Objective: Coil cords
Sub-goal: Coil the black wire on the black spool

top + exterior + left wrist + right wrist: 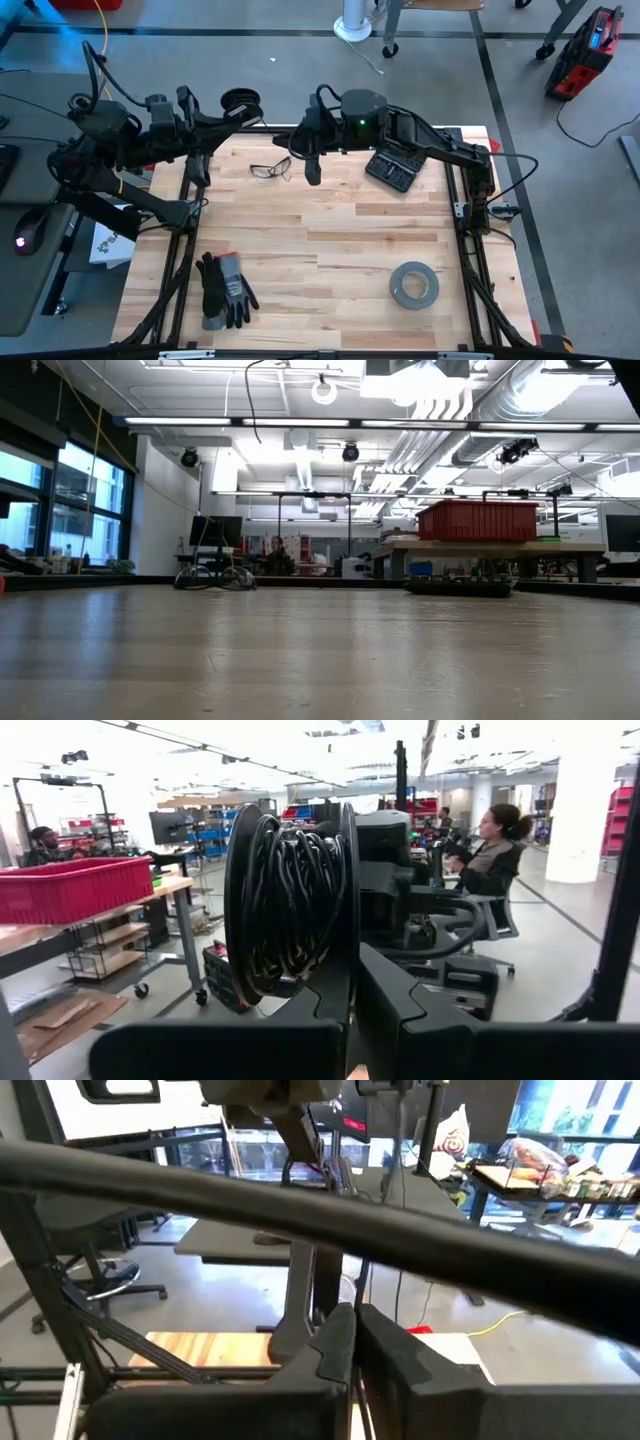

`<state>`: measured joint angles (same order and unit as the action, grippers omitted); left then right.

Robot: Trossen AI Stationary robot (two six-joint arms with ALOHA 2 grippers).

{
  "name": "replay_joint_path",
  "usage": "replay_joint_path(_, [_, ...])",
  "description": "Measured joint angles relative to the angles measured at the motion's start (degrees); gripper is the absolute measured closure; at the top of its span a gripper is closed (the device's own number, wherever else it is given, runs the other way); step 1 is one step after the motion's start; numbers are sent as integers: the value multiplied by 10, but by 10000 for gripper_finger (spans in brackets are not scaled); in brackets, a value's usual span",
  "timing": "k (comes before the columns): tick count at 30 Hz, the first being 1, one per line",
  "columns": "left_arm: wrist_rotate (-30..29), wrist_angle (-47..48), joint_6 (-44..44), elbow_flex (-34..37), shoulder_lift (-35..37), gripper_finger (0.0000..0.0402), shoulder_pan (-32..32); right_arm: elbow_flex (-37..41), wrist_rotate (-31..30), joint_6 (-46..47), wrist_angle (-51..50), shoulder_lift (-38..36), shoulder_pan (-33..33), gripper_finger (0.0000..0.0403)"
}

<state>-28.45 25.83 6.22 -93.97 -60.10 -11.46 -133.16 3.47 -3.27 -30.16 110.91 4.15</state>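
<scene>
The left hand (350, 1020) is clamped on the black spool (290, 900), holding it up past the table's (330, 230) far left corner, cord (295, 890) already wound round it. The right hand (350, 1345), fingers closed together, hangs mid-air just right of the spool; whether it pinches the thin cord is unclear. Keeping the cord taut should help it lay evenly.

One spool (241, 100) of cord, one tape roll (414, 285), one pair of glasses (271, 168) — two gloves (224, 290).
</scene>
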Motion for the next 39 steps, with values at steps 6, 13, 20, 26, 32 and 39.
replay_joint_path(6, [-7,-23,-42,0,-4,400,0,0,-16,-13,42,4,-34,400])
replay_joint_path(13, [71,-71,-193,0,-29,400,0,0,-21,-46,123,28,-64,402])
replay_joint_path(20, [146,-101,-379,0,-44,400,0,1,-22,-47,170,44,-70,402])
replay_joint_path(26, [174,-102,-495,0,-43,401,1,1,-4,-47,229,44,-70,402])
replay_joint_path(32, [179,-115,-545,0,-49,401,1,1,-9,-48,234,43,-71,403])
replay_joint_path(39, [203,-131,-621,0,-60,401,2,1,-14,-62,268,47,-59,403])
